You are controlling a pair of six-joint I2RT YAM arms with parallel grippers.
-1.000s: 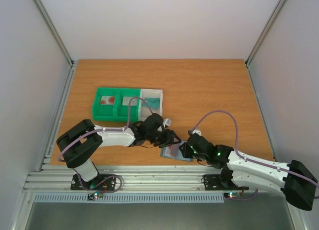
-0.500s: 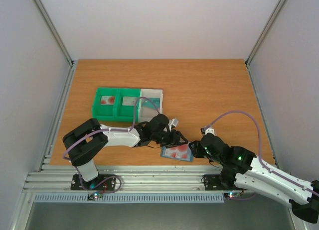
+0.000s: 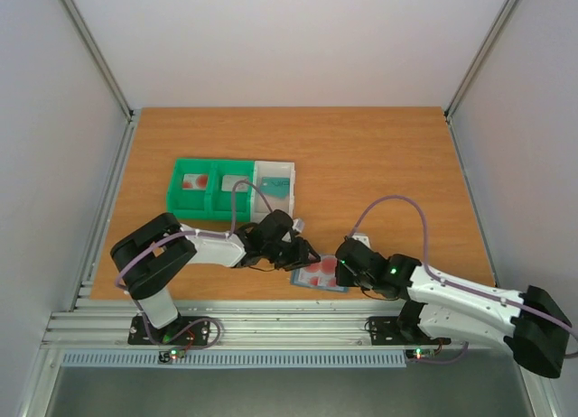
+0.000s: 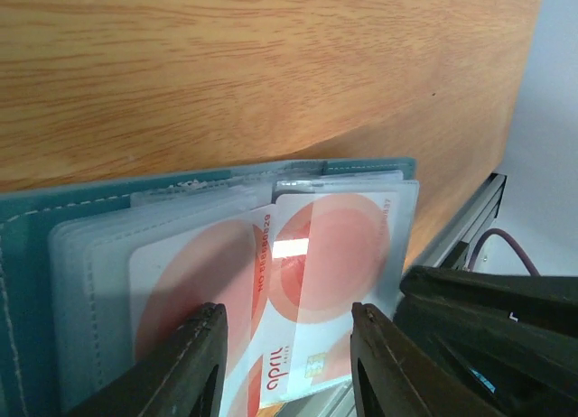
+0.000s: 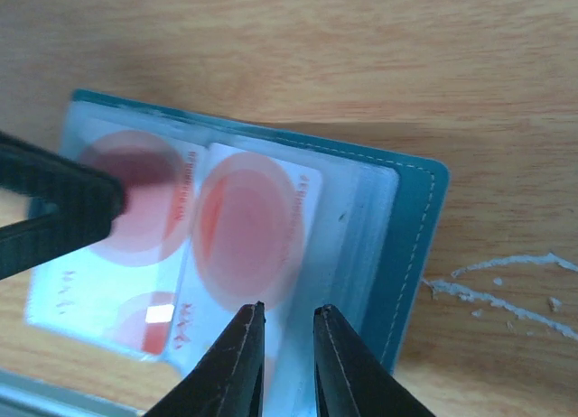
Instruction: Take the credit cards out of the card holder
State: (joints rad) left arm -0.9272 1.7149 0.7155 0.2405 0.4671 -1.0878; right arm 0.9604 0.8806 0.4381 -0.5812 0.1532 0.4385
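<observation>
The blue-grey card holder (image 3: 318, 275) lies open near the table's front edge. Its clear sleeves hold pale credit cards with red round marks (image 3: 324, 269). In the left wrist view one such card (image 4: 330, 254) sticks partly out of the holder (image 4: 27, 254). My left gripper (image 4: 289, 367) is open just over this card, one finger on each side. In the top view it (image 3: 305, 253) is at the holder's far left corner. My right gripper (image 5: 287, 345) has its jaws narrowly apart over the holder's sleeves (image 5: 361, 227), beside a card (image 5: 248, 223). In the top view it (image 3: 342, 271) is at the holder's right edge.
A green compartment tray (image 3: 172, 189) stands behind, holding a pale card with a red mark (image 3: 192, 181). A white tray (image 3: 291, 169) joined to its right side holds a teal card. The table's front edge and a metal rail (image 3: 271, 310) run close to the holder.
My right gripper had drawn back to the right and has now come back onto the holder's right edge. My left gripper has shifted slightly left.
</observation>
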